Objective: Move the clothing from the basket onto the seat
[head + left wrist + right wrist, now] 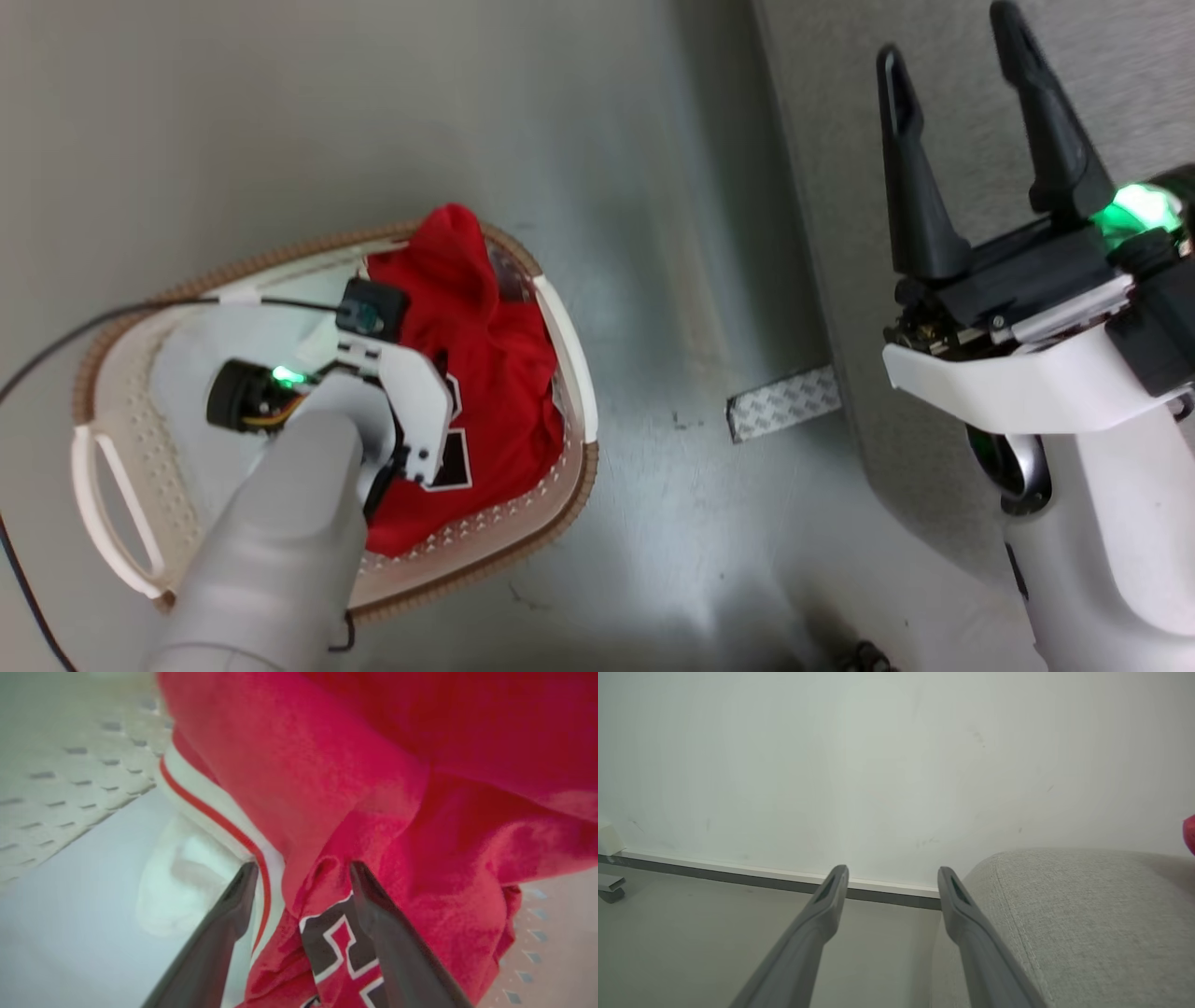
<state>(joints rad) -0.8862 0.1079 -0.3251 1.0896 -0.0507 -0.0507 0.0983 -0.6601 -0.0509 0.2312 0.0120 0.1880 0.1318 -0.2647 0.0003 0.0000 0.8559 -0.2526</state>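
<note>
Starting with your left gripper: it is down inside the basket, jaws spread wide and not clamped on anything. A fold of the clothing bulges into the gap. One fingertip lies against the white stripe trim, the other against the red cloth just above the black-and-white number. You cannot tell from these views how firmly the tips press.

Your right gripper hangs well to the right of the basket, above the seat, also fully released, with nothing between its fingers.

The clothing is bunched in the right half of the basket, with one red end draped up over the brown rim on the far side. The left half of the basket shows its pale bottom and perforated wall. A thin black cable crosses the basket's far rim, and your own left wrist covers part of the jersey from above.

Between the basket and the seat, a short patterned metallic strip lies on the glossy grey floor. In the right wrist view a pale wall with a dark-edged baseboard stands behind the seat's rounded corner.
</note>
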